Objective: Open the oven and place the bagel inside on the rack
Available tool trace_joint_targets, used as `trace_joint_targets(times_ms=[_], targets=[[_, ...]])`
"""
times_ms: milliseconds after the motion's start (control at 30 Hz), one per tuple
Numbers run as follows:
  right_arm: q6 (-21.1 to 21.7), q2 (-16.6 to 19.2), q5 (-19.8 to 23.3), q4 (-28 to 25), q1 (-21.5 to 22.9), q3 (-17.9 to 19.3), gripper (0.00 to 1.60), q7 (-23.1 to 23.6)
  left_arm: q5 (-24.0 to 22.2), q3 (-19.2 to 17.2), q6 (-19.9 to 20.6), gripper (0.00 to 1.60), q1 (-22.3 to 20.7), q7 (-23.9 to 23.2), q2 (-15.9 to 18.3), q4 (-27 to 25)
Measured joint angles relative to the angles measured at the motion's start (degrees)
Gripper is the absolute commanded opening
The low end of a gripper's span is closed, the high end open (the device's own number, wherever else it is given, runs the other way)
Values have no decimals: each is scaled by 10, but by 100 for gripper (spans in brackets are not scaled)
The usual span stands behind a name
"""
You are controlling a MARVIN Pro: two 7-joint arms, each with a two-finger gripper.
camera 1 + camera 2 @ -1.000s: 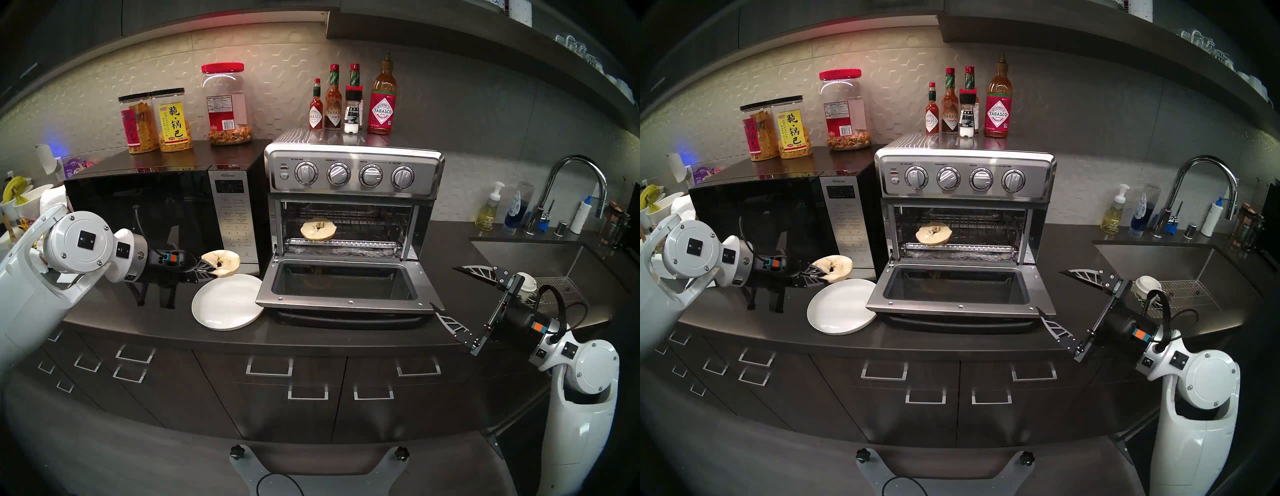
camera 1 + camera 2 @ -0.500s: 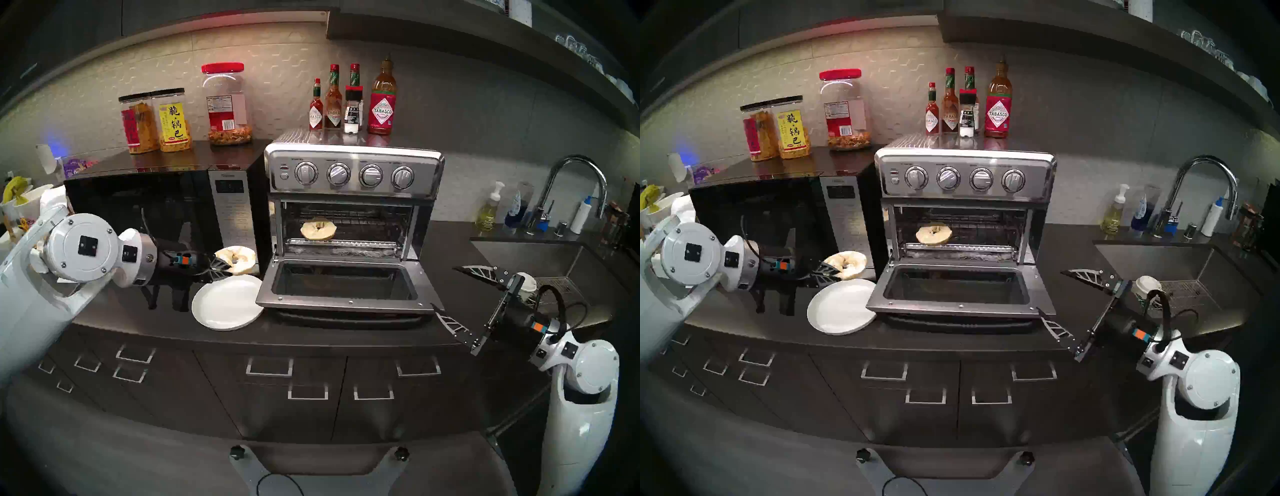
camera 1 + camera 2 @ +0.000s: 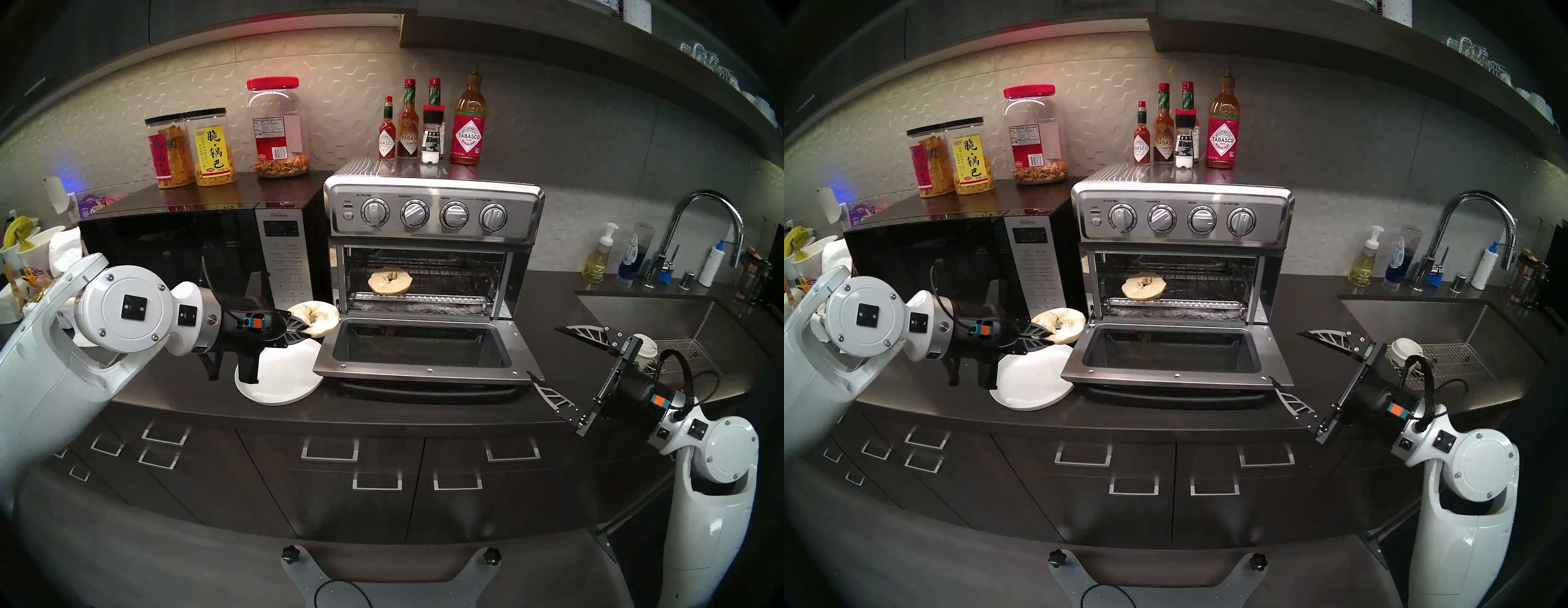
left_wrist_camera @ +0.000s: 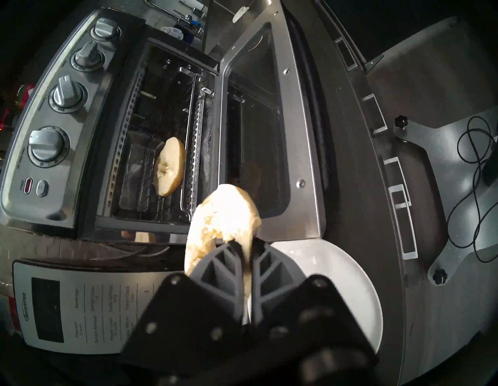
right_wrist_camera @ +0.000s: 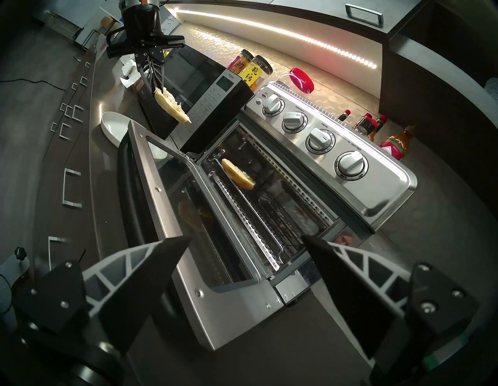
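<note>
- Left gripper (image 3: 302,329) clamped on the near rim of the second bagel half (image 3: 315,318), the half tilted and jutting out past the fingertips
- Carried across from above the far side of the white plate (image 3: 292,382) a second ago to just beside the left corner of the oven (image 3: 432,212), now level with the hinge of the dropped door (image 3: 420,373)
- Plate left bare on the bench (image 3: 203,395), partly covered by the arm in the head view
- First bagel half (image 3: 389,281) unmoved, lying flat on the rack (image 3: 449,280) toward the left of the cavity, close to the front rail
- Right gripper (image 3: 551,365) unchanged: jaws spread wide, holding nothing, parked off the right corner of the door
- Reading for the task: door step done, one half placed, the other mid-transfer; likely more than halfway through
- Still to do, by judgement: lift the half over the door edge, swing it into the cavity and set it on the free stretch of rack to the right of the first
- Pinch sits on the very edge of the half in the left wrist view, though glare there makes its depth hard to judge; possible sag or slip on the way in
</note>
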Motion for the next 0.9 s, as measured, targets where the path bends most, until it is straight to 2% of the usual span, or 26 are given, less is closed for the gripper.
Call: trace_joint_targets(times_ms=[200, 400, 567, 900], targets=[[0, 0, 0, 0, 0, 0, 160, 0, 18, 32, 4, 0, -30, 0, -25, 0], [0, 0, 0, 0, 0, 0, 160, 0, 46, 73, 7, 0, -67, -4, -65, 7], [0, 0, 0, 0, 0, 0, 160, 0, 77, 114, 9, 0, -102, -17, -105, 29], [0, 0, 0, 0, 0, 0, 160, 0, 121, 168, 13, 0, -154, -44, -165, 62]])
